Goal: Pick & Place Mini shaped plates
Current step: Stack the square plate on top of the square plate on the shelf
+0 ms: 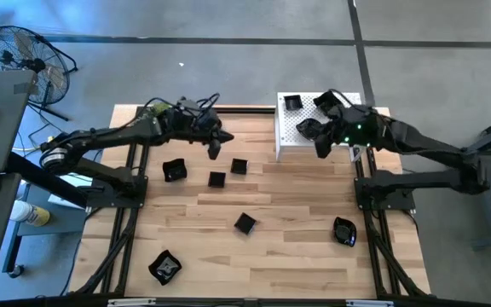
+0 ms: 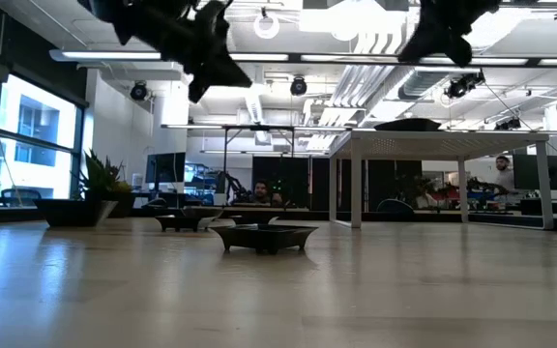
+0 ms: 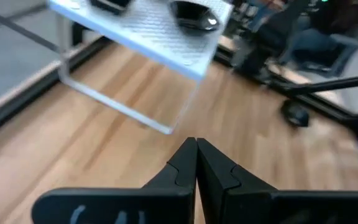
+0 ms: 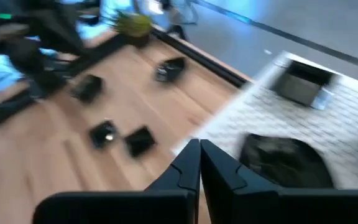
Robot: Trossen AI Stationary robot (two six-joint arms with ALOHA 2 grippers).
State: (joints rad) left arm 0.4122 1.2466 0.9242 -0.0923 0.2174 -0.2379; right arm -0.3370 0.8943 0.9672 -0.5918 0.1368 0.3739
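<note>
Overhead, right claw (image 1: 323, 149) at platform (image 1: 290, 141) edge.

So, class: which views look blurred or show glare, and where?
Right wrist view: motion-smeared, especially the white perforated platform and the plate on it. Left wrist view: soft beyond the shut left gripper. Low view: ceiling lights glare off the table. High view: evenly lit.

10 mini shaped plates (image 1: 245, 223) show: 7 on the wooden table (image 1: 297, 213), 3 on the white stand (image 1: 292, 136).
</note>
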